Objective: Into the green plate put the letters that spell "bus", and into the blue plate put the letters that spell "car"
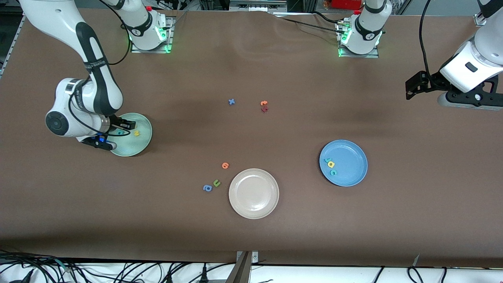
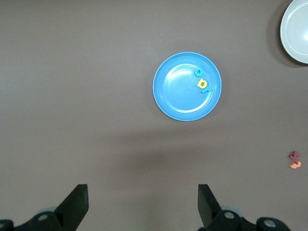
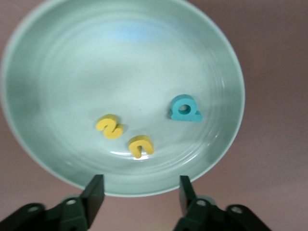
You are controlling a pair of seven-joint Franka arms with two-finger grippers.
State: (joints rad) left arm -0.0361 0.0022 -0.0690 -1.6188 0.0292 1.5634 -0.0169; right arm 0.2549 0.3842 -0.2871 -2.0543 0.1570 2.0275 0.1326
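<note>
Right gripper [image 3: 139, 192] low over the green plate [image 1: 143, 143], fingers spread, nothing pinched. In the plate: teal "b" [image 3: 185, 109], yellow "s" [image 3: 110, 127], yellow "u" [image 3: 141, 146], all lying flat and apart from one another. Plate itself near the right arm's end of the table, about midway between the robots' edge and the camera's edge.

Left gripper [image 2: 139, 207] waiting high near the left arm's end of the table, fingers wide apart, empty. Below it in the left wrist view, the blue plate [image 2: 173, 103], carrying the teal "c" [image 2: 198, 72], yellow "a" [image 2: 203, 84] and teal "r" [image 2: 206, 90], bunched close by the rim.

Looks like both words delivered. Step in hand, by the look of it: clearing away from the green plate. Best done straight up, fingers kept apart, no sideways drag — foam this light could cling to a pad or get flicked over the shallow rim.

Brown table covering, matte, a little rippled near the robots' edge. Beige-white plate [image 1: 254, 193] bare, toward the camera's edge near the middle. Leftover letters loose on the covering: orange one [image 1: 225, 165], green "u" [image 1: 216, 182], blue "a" [image 1: 207, 188] beside that plate; blue "x" [image 1: 232, 101] and an orange-and-red pair [image 1: 264, 106] mid-table. Cables along the camera's edge.
</note>
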